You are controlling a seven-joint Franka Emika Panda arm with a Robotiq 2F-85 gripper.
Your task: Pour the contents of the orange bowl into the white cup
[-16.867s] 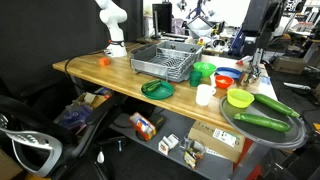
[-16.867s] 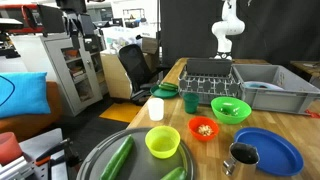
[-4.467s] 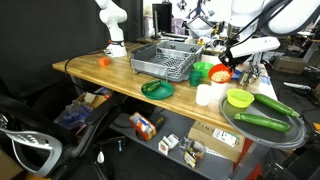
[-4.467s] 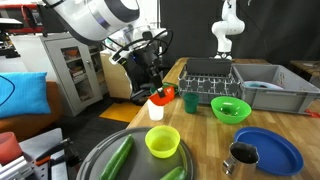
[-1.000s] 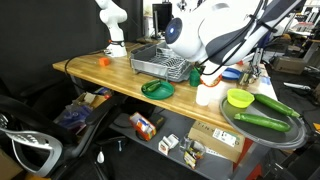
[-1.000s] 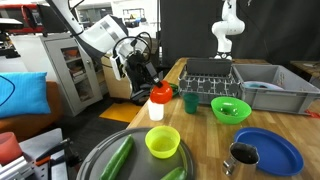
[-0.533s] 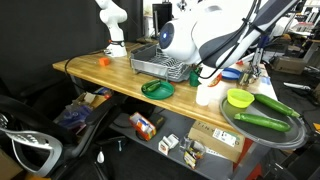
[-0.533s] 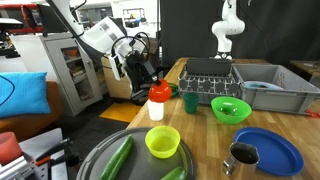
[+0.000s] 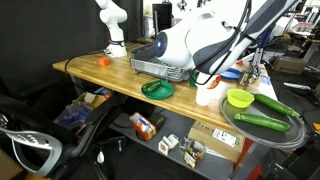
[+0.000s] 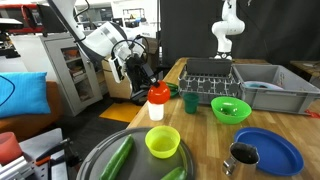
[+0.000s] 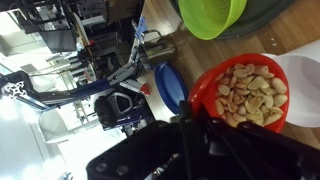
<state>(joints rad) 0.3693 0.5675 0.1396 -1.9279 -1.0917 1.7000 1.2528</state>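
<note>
The orange bowl (image 10: 158, 93), filled with pale nut pieces, hangs tipped on its side just above the white cup (image 10: 156, 109) near the table's edge. My gripper (image 10: 149, 84) is shut on the bowl's rim. In the wrist view the orange bowl (image 11: 243, 92) fills the right side, with the black fingers (image 11: 192, 128) clamped on its lower left rim and the white cup (image 11: 303, 72) directly behind it. The nuts lie heaped in the bowl. In an exterior view the arm hides most of the bowl, and the white cup (image 9: 205, 96) shows.
A green cup (image 10: 190, 101), a green bowl (image 10: 231, 109), a lime-yellow bowl (image 10: 162, 141), a blue plate (image 10: 268, 150) and a metal cup (image 10: 243, 155) stand around the cup. A dish rack (image 10: 212, 75) sits behind. Cucumbers (image 10: 118, 158) lie on a round tray.
The arm has picked the orange bowl up from the table and tipped it over the white cup. The cup has not moved.
</note>
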